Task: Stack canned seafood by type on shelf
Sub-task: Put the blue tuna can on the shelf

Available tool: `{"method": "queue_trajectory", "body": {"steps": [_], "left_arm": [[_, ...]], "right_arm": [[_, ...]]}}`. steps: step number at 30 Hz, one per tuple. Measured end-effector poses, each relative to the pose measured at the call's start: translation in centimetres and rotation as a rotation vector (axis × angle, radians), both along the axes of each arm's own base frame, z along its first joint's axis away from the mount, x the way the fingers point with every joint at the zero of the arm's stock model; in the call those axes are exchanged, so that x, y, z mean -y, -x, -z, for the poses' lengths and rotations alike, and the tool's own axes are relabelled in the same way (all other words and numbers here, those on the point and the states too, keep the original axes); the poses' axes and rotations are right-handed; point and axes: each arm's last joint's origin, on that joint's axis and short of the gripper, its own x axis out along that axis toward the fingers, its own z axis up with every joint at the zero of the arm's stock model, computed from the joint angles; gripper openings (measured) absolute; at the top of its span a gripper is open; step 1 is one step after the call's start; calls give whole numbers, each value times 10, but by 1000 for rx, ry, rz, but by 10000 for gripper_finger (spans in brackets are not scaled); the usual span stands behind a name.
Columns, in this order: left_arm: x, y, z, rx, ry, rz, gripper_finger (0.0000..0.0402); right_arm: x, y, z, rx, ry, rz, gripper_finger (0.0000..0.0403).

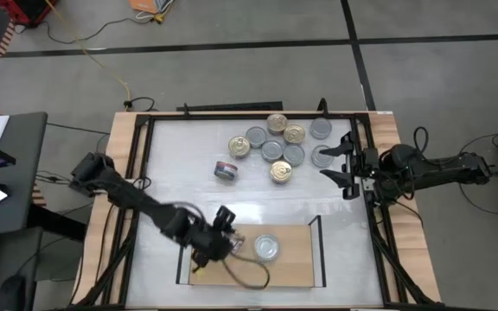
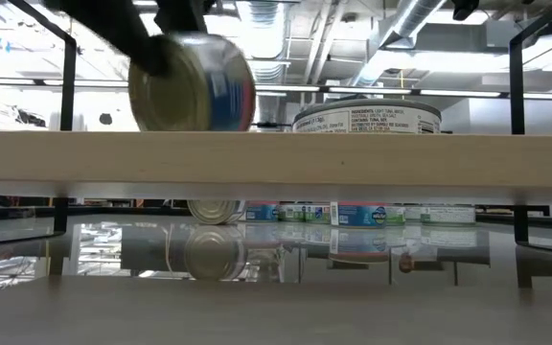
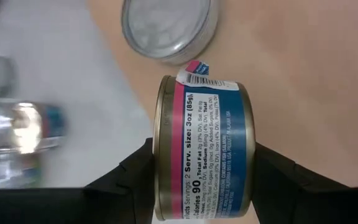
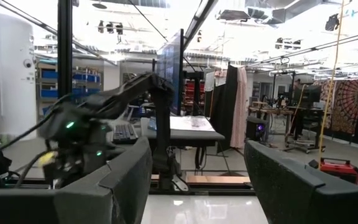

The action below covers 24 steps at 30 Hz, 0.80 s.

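Note:
My left gripper (image 1: 223, 230) is over the left part of the light wooden shelf (image 1: 292, 263), shut on a gold-rimmed can with a blue and pink label (image 3: 201, 149). The low view shows this can (image 2: 195, 84) turned on its edge above the shelf. A silver-lidded can (image 1: 266, 248) stands flat on the shelf to its right. Several more cans (image 1: 277, 142) stand in a cluster toward the table's far side, and one can (image 1: 226, 170) lies apart from them. My right gripper (image 1: 340, 164) waits open at the table's right edge beside the cluster. My left gripper pinches the can between its two fingers (image 3: 132, 174), one on each flat end, near the gold rim (image 3: 160, 155). The fingers come slanting down from the table's left. The can is on edge with its label band (image 3: 213, 124) facing the wrist camera. Whether its lower edge touches the shelf board, I cannot tell.
Thin black uprights (image 1: 318, 250) stand at the shelf's ends. A black frame (image 1: 137, 164) runs along the table's sides. Bare wood (image 3: 303, 81) lies beside the silver-lidded can (image 3: 169, 28). The white tabletop (image 1: 180, 173) stretches between shelf and cluster.

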Motion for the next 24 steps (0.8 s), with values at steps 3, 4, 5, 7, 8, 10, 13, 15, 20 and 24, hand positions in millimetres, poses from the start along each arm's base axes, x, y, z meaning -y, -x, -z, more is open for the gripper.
{"method": "queue_trajectory", "body": {"steps": [3,4,5,7,8,10,13,15,20,24], "left_arm": [[16,6,6,53,-171,8,190],[22,7,8,69,-211,18,190],[26,9,9,81,-232,25,190],[35,12,11,96,-232,33,196],[38,12,12,108,-216,29,199],[44,15,12,114,-181,29,202],[46,16,12,123,-140,11,201],[46,16,13,109,-98,4,201],[48,17,15,60,1,17,221],[49,17,15,58,6,20,257]], "right_arm": [[0,0,0,5,-2,0,282],[0,0,0,5,-2,0,282],[0,0,0,5,-2,0,282],[0,0,0,5,-1,0,282],[0,0,0,4,3,1,282],[0,0,0,3,3,1,282],[0,0,0,4,0,0,282],[0,0,0,5,-9,-2,282],[0,0,-1,11,-15,-4,282],[0,0,-1,12,-15,-4,282]]}}
